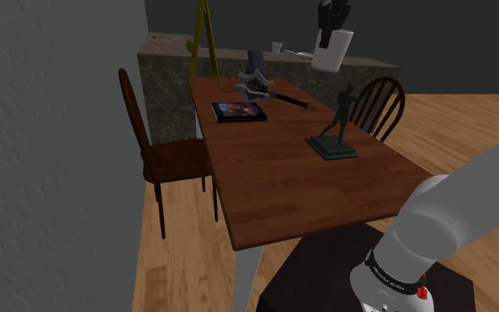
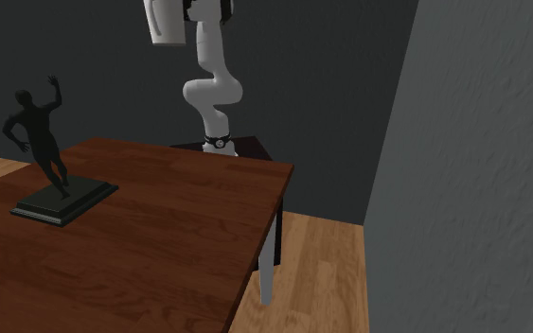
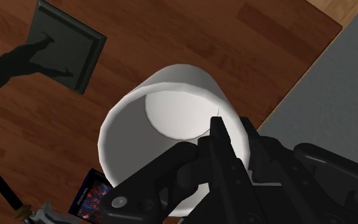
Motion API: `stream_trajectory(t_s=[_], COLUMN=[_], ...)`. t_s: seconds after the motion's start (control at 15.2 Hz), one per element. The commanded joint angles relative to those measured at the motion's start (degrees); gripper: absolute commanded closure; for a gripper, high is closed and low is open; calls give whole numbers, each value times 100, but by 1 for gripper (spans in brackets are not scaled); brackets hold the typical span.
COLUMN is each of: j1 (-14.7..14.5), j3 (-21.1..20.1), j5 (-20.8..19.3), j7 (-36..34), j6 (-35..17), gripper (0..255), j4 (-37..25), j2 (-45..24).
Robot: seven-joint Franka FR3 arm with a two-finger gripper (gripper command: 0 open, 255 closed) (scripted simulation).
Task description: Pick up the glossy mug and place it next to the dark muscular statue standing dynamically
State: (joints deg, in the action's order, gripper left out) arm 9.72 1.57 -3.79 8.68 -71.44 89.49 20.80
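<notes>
We find the tool [image 1: 331, 31] clenched on the white glossy mug [image 1: 333, 51]. In the wrist view its black fingers [image 3: 219, 139] pinch the mug's wall at the rim, and the open mouth faces the camera. The mug hangs in the air high above the dark statue [image 1: 338, 120], but well off to one side of it, touching nothing but the tool. The statue stands upright on its square base on the brown table [image 1: 283, 191]. Beyond the statue, well apart from it, a flat colourful book [image 1: 238, 112] lies on the same table.
</notes>
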Motion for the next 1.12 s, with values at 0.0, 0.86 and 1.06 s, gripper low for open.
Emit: stream_trajectory(t_s=[0.0,0.86,1.06], j1=[69,460,532], j3=[180,1511,1855], j5=[-64,-719,-880], j7=[268,2078,2524], j6=[18,123,137], gripper=[255,255,255], j4=[182,595,532], j2=[213,934,960])
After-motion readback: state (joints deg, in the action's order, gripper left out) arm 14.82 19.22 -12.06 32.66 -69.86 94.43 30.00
